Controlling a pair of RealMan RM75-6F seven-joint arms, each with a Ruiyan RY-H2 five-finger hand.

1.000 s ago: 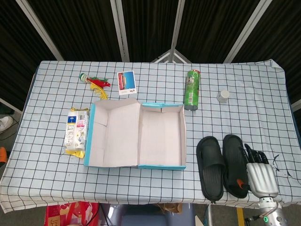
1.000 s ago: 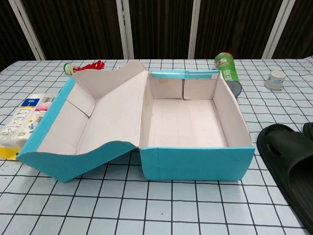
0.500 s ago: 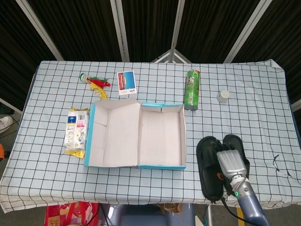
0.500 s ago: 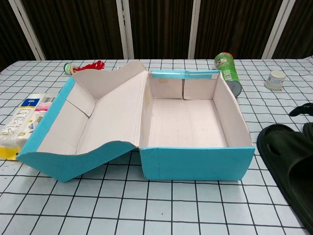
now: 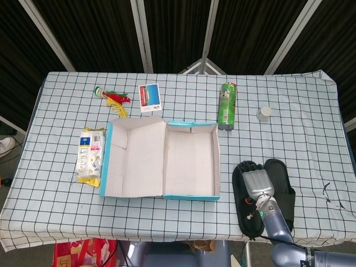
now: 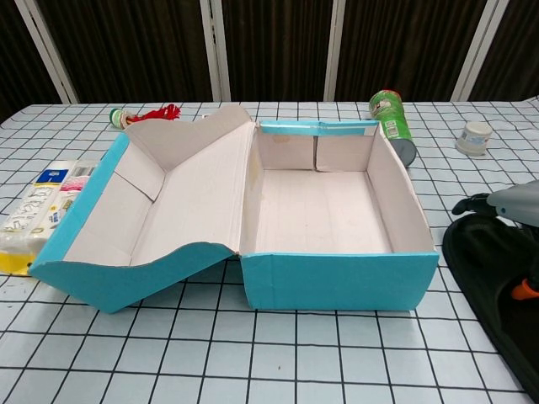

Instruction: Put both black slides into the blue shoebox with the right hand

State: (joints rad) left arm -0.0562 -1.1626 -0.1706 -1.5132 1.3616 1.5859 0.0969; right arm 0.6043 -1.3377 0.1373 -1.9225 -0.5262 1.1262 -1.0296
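Two black slides lie side by side on the checked cloth, right of the box. My right hand [image 5: 256, 181] hovers over the toe end of the slide nearer the box [image 5: 243, 207], fingers stretched toward the far edge and holding nothing. Whether it touches the slide is unclear. The other slide [image 5: 283, 182] lies just to its right. In the chest view, the right hand [image 6: 508, 202] enters at the right edge above the near slide [image 6: 484, 263]. The blue shoebox [image 5: 217, 162] [image 6: 337, 282] is open with nothing inside, its lid [image 5: 133, 158] folded out to the left. My left hand is out of sight.
A green can [image 5: 227, 105] lies behind the box, with a small white jar [image 5: 264, 113] to its right. A snack packet [image 5: 90, 156] sits left of the lid. A feather toy [image 5: 111, 99] and a photo card [image 5: 149, 97] lie further back. The table's front edge runs just below the slides.
My right hand has moved left and forward, from the outer slide's right side, across it, to above the toe of the slide nearer the box. Slides and box stay put.
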